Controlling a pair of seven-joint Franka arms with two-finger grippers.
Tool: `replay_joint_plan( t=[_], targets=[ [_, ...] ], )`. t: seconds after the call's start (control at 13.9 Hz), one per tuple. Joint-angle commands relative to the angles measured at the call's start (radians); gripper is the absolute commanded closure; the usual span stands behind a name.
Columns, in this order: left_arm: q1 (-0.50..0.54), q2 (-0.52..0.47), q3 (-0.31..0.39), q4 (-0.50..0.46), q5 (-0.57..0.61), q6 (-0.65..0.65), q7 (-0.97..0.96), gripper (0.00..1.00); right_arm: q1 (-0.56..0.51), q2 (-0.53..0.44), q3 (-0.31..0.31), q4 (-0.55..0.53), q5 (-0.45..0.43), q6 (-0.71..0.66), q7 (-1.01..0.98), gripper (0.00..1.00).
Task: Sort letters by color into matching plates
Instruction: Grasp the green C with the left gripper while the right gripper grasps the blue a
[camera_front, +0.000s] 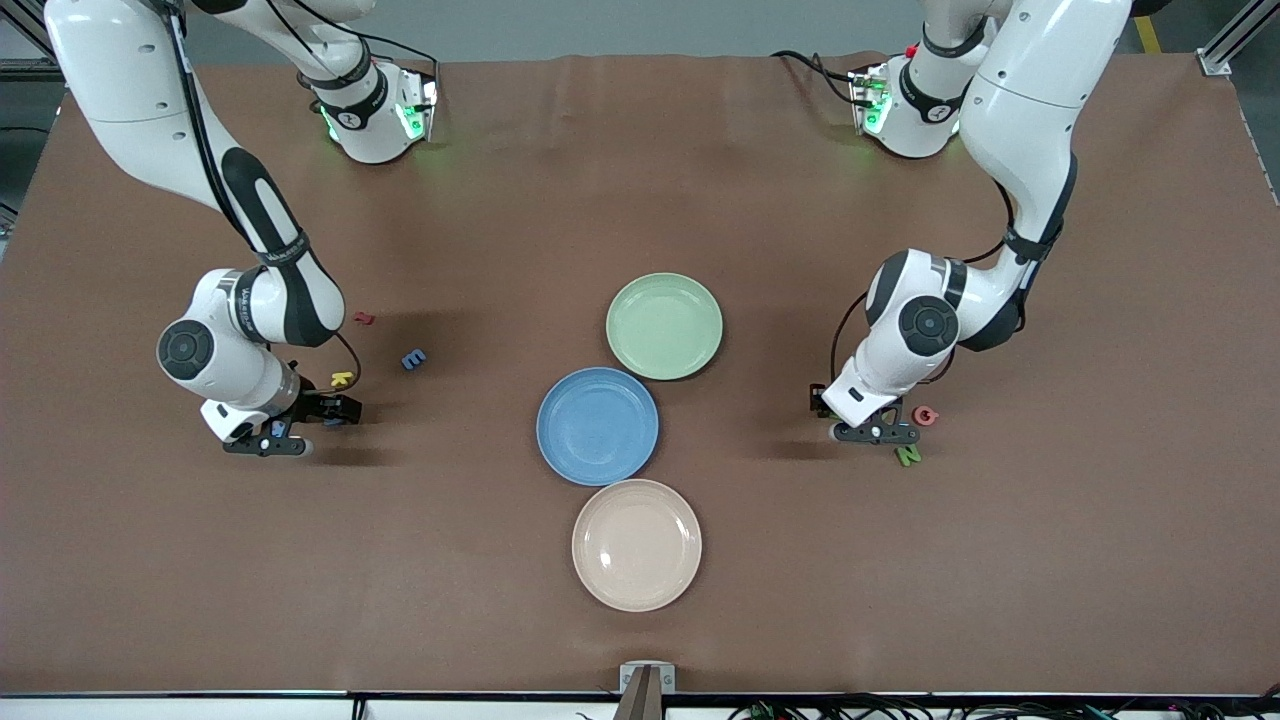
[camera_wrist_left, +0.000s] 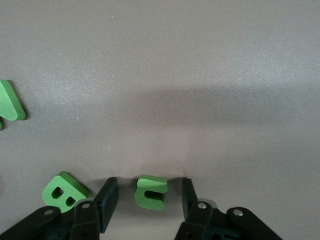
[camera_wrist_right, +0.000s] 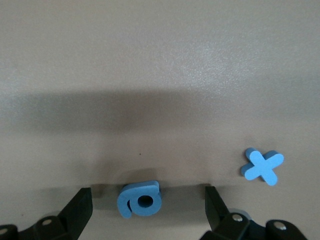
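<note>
The round medium-blue plate (camera_front: 597, 426) was taken as landmark on the brown table (camera_front: 640, 620), with the pale green plate (camera_front: 664, 326) touching it, farther from the front camera. Toward the right arm's end, the right end effector (camera_front: 305, 425) was held spread low over a small flat blue foam letter a (camera_wrist_right: 140, 199), framed squarely between its fingers (camera_wrist_right: 80, 210). Toward the left arm's end, the left end effector (camera_front: 880, 432) was likewise spread around a green foam letter u (camera_wrist_left: 151, 191), a green B (camera_wrist_left: 64, 190) lying just beside one finger. Each letter was judged ready for pinching.

Cream plate (camera_front: 637, 545); yellow K (camera_front: 342, 379); red letter (camera_front: 363, 318); pink letter (camera_front: 926, 415).
</note>
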Motion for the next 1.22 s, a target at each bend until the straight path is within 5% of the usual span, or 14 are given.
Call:
replay_joint_plan(
  t=[0.0,0.36,0.72,1.15],
  targets=[
    [-0.01,0.011,0.006,0.014,0.022,0.007,-0.022,0.57,0.005,-0.005,0.001,-0.014,0.014,0.011,0.005,0.01],
    [-0.01,0.011,0.006,0.018,0.022,0.007,-0.023,0.78,0.017,-0.005,0.001,-0.017,0.016,0.011,0.005,0.06],
    [-0.016,-0.028,0.003,0.026,0.022,-0.05,-0.045,0.8,0.031,-0.005,0.001,-0.017,0.014,0.014,0.002,0.21],
    [-0.199,-0.104,0.002,0.124,0.022,-0.341,-0.293,0.79,0.03,-0.005,-0.001,-0.017,0.014,0.011,0.001,0.51]
  ],
)
